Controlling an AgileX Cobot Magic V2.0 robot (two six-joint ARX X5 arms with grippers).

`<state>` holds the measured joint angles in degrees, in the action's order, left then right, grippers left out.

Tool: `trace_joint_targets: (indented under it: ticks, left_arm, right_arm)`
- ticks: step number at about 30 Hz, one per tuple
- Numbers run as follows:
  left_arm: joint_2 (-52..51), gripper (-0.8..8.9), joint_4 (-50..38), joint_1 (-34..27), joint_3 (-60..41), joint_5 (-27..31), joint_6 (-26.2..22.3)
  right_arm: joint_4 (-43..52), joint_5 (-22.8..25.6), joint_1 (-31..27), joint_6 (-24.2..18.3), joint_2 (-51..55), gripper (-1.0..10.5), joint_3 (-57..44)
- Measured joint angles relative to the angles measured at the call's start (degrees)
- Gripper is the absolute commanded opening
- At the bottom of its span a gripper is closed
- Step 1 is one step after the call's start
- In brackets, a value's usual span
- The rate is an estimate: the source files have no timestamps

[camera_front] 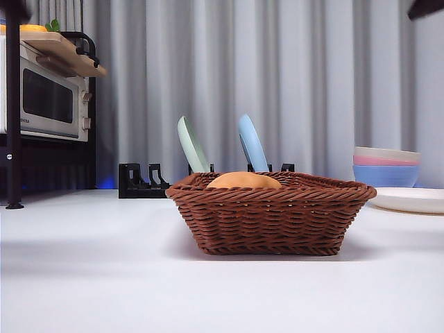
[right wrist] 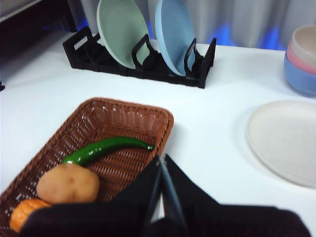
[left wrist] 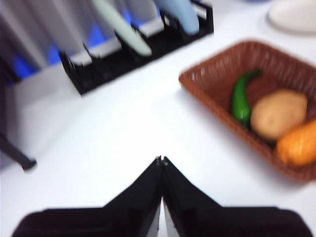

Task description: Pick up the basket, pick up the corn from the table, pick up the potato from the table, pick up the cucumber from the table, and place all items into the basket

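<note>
Already inside the brown wicker basket we see the green cucumber, tan potato and orange corn. Left gripper and right gripper hover beside the basket, jaws pressed together, empty.

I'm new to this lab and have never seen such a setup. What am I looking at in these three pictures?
A two-armed table robot. One picture looks level across the table; the other two come from cameras on each wrist. The black wedge low in each wrist picture is that arm's own gripper: left gripper, right gripper, both shut and holding nothing, above the table. On the white table stands a wicker basket holding the potato, the green cucumber and the orange corn. Behind are a plate rack, stacked bowls and a flat plate.
</note>
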<state>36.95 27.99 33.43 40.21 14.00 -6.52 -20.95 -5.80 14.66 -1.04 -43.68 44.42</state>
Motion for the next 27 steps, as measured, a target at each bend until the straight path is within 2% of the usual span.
trace_joint_targets:
  ticks: [4,13,27]
  left_arm:
    - [-6.2,-0.08,0.3,0.0,-7.2,-0.7,0.3]
    - [-7.7,-0.03,0.8,0.0,-7.0,-0.8,0.8]
    - [-8.5,-0.03,2.5,-0.2,-7.0,-0.8,1.0]
  right_arm:
    - [-0.1,0.0,0.0,0.6,5.5,-0.2,-6.3]
    - [-1.8,0.0,0.0,5.9,5.6,0.0,-6.9]
    - [-1.8,0.0,0.0,6.4,5.7,0.0,-6.9]
